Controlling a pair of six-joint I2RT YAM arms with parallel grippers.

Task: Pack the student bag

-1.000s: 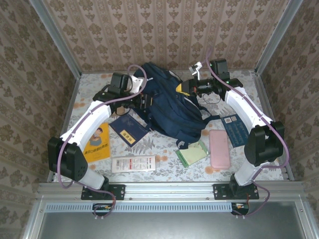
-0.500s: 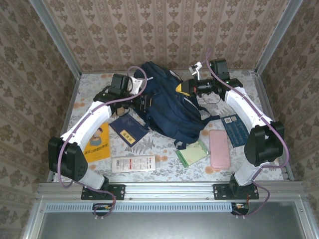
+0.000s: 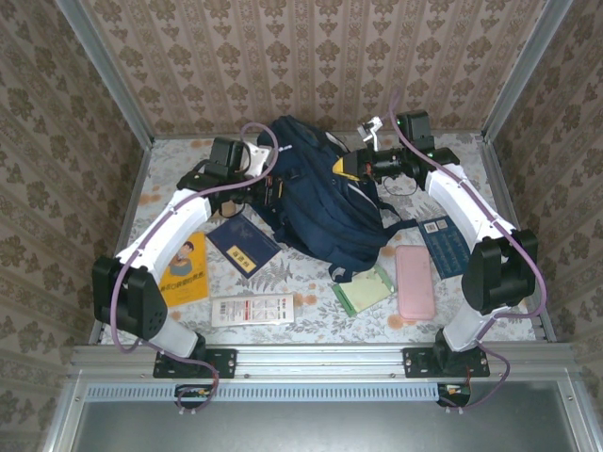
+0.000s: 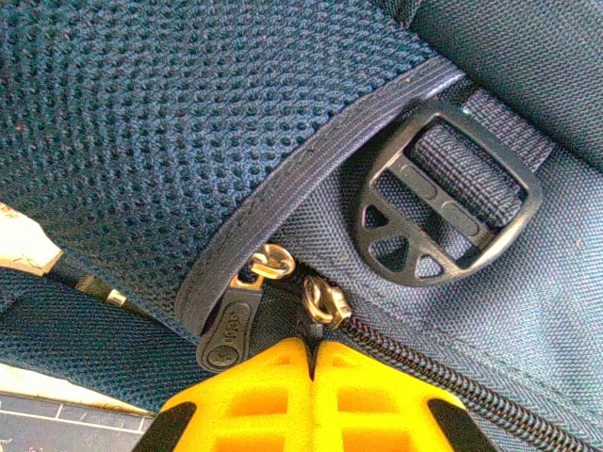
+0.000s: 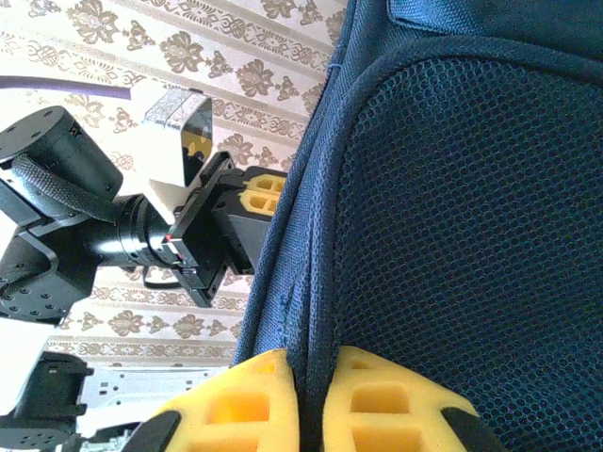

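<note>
Since a second back, left gripper [image 4: 311,363] was pinched shut on a zipper pull [image 4: 325,303], right gripper [image 5: 316,377] was clamped on a seam [image 5: 303,282], and the floppy-looking student bag [image 3: 320,202], slumped at the far middle of the table [image 3: 165,174], was reckoned best grabbed by zips.

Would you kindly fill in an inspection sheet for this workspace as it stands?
Surface: floral-patterned table, crowded.
Job's things: student bag lying at the centre.
Clutter: yellow book, navy booklet, white packet, green notepad, pink case and blue booklet around the bag.
Grippers: left gripper, jaws shut at the zipper slider; right gripper, jaws shut on the bag's edge.
Cables: purple cable along each arm; no snag seen.
Surroundings: patterned walls, metal frame.
</note>
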